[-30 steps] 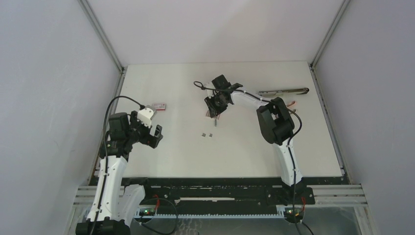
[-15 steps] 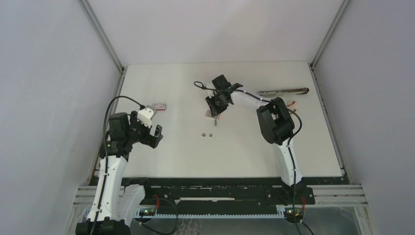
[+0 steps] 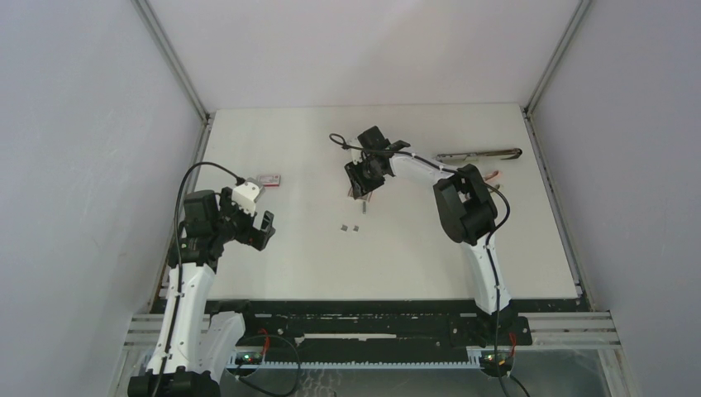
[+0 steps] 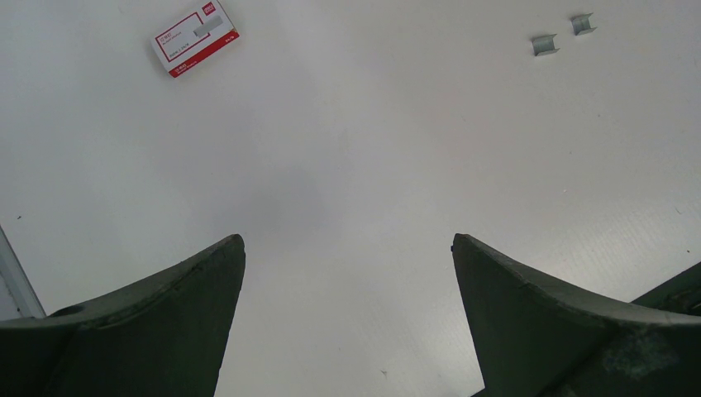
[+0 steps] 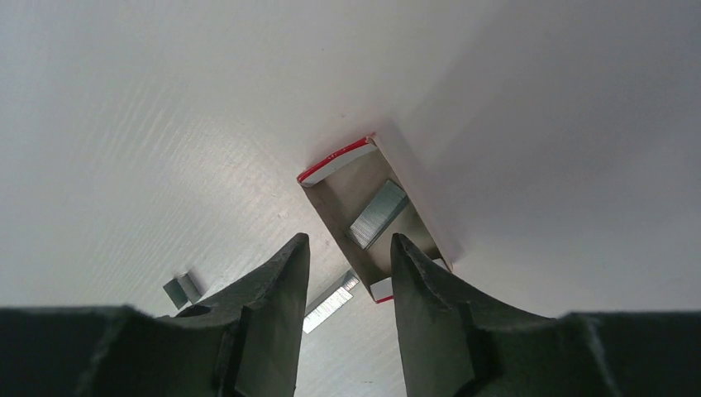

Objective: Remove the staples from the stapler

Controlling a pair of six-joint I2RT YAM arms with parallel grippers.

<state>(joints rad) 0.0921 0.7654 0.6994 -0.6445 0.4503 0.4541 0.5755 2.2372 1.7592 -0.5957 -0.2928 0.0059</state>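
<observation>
The stapler (image 3: 479, 154) lies opened out flat at the back right of the table. Staples show in three places. One grey strip (image 5: 378, 213) lies inside an open red-edged box tray (image 5: 337, 192). A second strip (image 5: 331, 302) rests on the table just in front of that tray. Two short pieces (image 3: 347, 227) lie mid-table, also seen as staple pieces (image 4: 544, 44) in the left wrist view. My right gripper (image 5: 349, 241) hovers over the tray, jaws partly apart, nothing between them. My left gripper (image 4: 347, 240) hangs wide open over bare table at the left.
A closed red-and-white box (image 4: 195, 38) lies at the left, beyond my left gripper. A small red-and-white item (image 3: 493, 174) sits near the stapler. A black cable loop (image 3: 334, 141) arches over the right wrist. Grey walls enclose the table on three sides.
My right gripper has opened slightly over the tray. The left arm has not moved.
</observation>
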